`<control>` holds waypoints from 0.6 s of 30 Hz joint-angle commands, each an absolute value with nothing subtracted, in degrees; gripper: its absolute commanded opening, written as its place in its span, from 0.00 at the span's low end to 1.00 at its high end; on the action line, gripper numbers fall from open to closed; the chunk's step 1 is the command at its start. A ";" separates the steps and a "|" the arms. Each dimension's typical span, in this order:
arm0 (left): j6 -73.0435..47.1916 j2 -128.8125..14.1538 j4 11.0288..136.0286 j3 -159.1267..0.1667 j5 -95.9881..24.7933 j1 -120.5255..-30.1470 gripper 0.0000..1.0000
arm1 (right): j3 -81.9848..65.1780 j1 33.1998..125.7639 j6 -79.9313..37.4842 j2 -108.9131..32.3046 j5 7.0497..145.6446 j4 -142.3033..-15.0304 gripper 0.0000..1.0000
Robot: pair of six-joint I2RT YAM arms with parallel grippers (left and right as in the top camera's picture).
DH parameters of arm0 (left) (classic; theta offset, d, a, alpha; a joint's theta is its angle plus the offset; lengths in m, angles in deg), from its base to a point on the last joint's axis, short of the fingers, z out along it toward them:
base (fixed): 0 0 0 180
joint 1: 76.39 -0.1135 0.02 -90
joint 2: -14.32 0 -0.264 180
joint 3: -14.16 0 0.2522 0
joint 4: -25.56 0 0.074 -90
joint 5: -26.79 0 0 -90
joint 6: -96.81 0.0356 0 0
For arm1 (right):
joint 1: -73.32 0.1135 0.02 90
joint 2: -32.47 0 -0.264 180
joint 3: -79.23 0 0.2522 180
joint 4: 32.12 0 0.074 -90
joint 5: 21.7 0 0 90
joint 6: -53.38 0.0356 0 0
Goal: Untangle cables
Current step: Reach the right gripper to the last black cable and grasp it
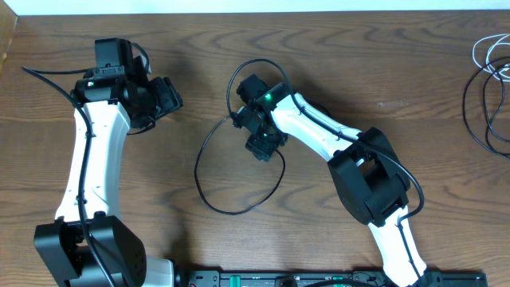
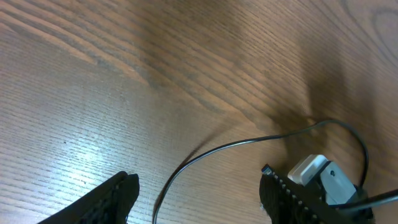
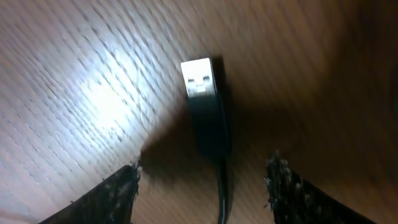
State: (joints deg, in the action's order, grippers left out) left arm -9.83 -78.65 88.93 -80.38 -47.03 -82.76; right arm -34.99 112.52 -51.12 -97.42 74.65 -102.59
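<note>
Right gripper [image 3: 205, 180] — jaws stood apart, USB plug [image 3: 206, 112] lay flat on table [image 3: 93, 62] between them | left gripper [image 2: 199, 190] — jaws apart too, black cable [image 2: 249, 142] curved beneath

It looks like a robotics lab: a white-and-black left robot arm [image 1: 92, 155] and a matching right robot arm [image 1: 312, 131] stand at a brown wood-grain bench [image 1: 239, 48], with a black equipment rail [image 1: 319, 279] at its front edge.

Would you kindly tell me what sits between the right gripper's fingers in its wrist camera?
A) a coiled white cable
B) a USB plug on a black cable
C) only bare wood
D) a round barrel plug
B: the right wrist view shows a rectangular metal-tipped USB plug on a black cable, between the spread fingers of the right gripper and touching neither.
</note>
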 commanded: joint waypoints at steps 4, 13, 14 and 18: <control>-9.31 -79.24 89.41 -80.44 -47.23 -82.84 0.68 | -32.59 112.30 -47.36 -98.01 73.74 -104.84 0.46; -9.33 -79.24 89.43 -80.44 -47.23 -82.84 0.68 | -30.97 111.58 -41.83 -97.92 59.44 -99.81 0.01; -9.33 -79.24 89.43 -80.44 -47.23 -82.84 0.68 | -31.41 111.19 -40.98 -97.66 57.26 -99.20 0.01; -9.33 -79.24 89.41 -80.44 -47.23 -82.80 0.68 | -35.01 108.78 -40.92 -95.25 58.26 -99.11 0.01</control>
State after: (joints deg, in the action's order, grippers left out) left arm -9.83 -78.65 89.08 -80.38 -47.01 -82.76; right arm -32.92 111.82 -43.06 -96.41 63.11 -99.29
